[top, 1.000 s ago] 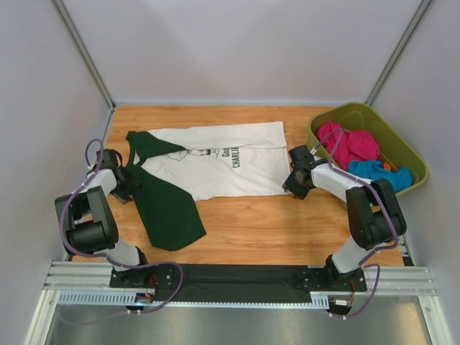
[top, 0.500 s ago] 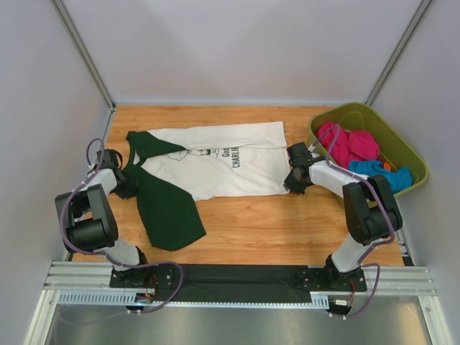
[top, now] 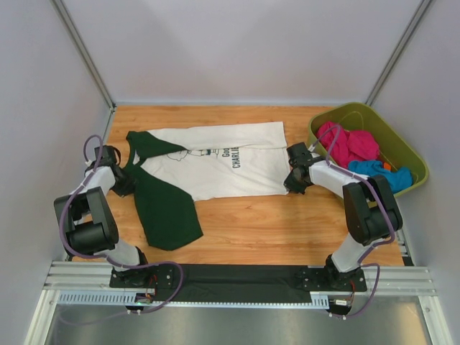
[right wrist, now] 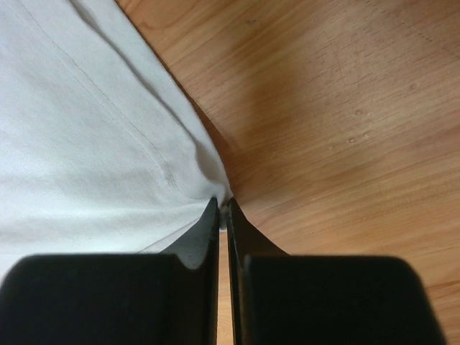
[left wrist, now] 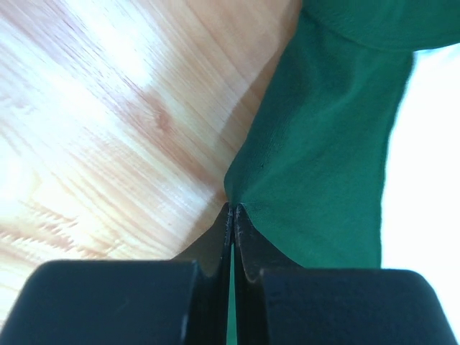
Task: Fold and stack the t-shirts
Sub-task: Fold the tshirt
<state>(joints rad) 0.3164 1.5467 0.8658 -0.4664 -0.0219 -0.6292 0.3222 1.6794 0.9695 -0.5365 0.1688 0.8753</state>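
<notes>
**Soft tee, pinched at both ends**

On the left, your left gripper (left wrist: 231,208) is clamping its jaws together on a thin fold of dark green cloth at the left edge of the t-shirt (top: 215,162). The t-shirt is lying flat on the bench (top: 273,223), spread across its middle with the neck end to the left. The big green sleeve (top: 167,208) is trailing toward the near side.

You are handling something light and limp. It is likely to sag between the two holds, drag on the wood and crease wherever it slackens. Thin cotton can slide out of a shallow bite, so you are probably relying on how deep each pinch sits. Seams and hems are giving you the firmest purchase.

On the right, your right gripper (right wrist: 221,205) is closing on the white hem (right wrist: 162,162) at the near right corner, gripping only its very edge. Further right, the tub (top: 357,107) is standing close beside that arm.
</notes>
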